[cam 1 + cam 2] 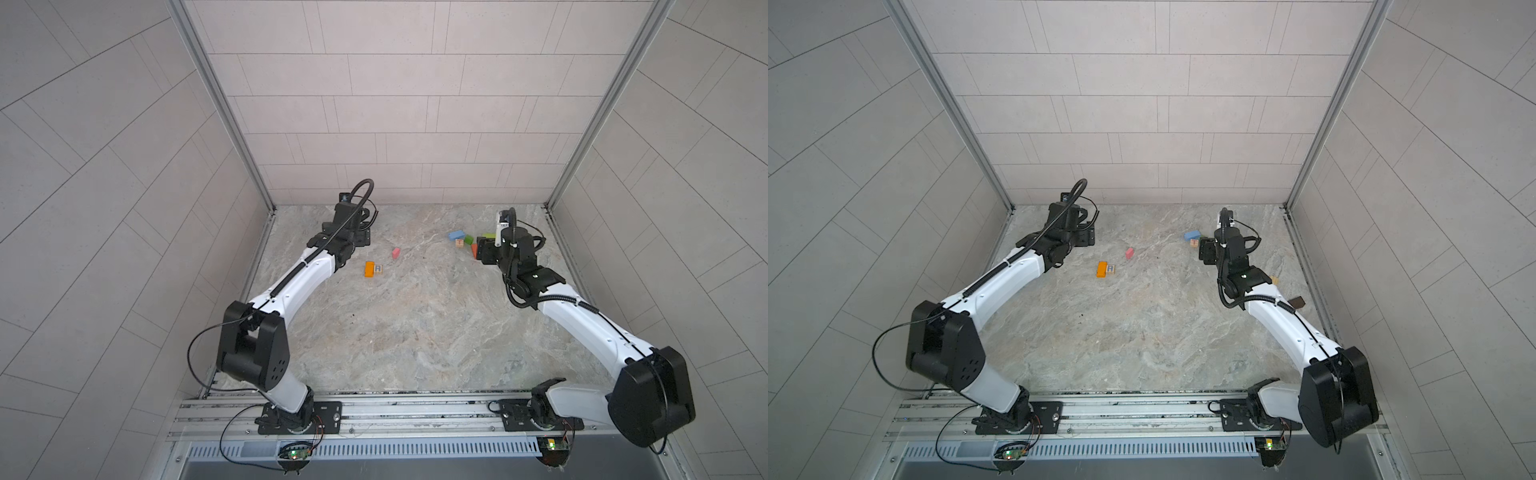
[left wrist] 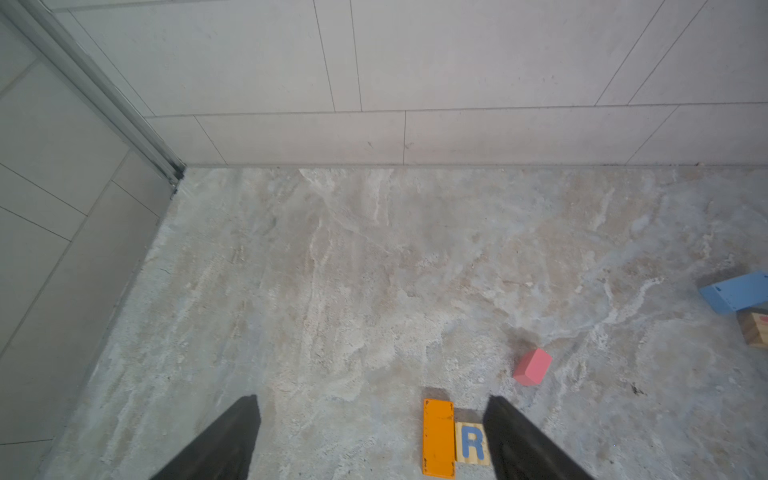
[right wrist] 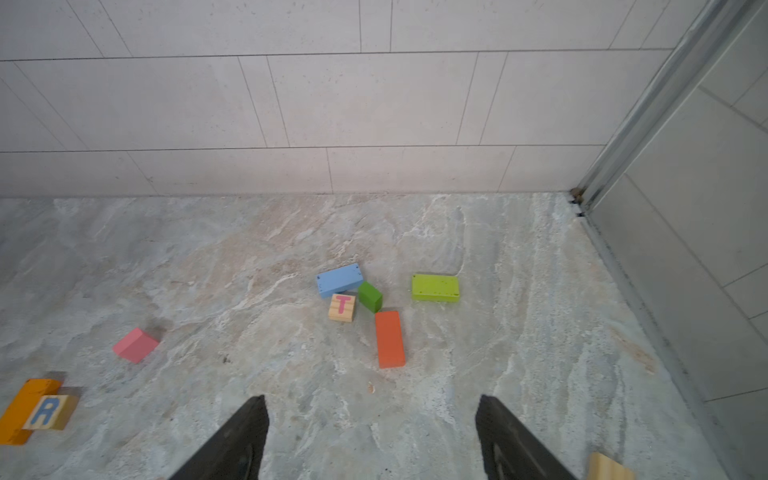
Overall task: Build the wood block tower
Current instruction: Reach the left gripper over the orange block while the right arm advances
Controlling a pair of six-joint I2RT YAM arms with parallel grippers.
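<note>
No tower stands yet: the wood blocks [image 1: 395, 252] lie scattered flat on the table [image 1: 415, 332]. The left gripper [image 2: 372, 401], jaws spread and empty, hangs near the orange block [image 2: 438, 436] and the R cube [image 2: 471, 442] touching it, probably to take the base piece. The right gripper [image 3: 372, 399] (also spread, empty) faces the cluster around the blue block [image 3: 340, 279].

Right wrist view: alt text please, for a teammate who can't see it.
The right gripper is open and empty over the table, no blocks stacked. Beyond it cluster a blue block, dark green block, T cube and red-orange block, a lime block apart; a pink block, orange block and R cube lie farther aside.
</note>
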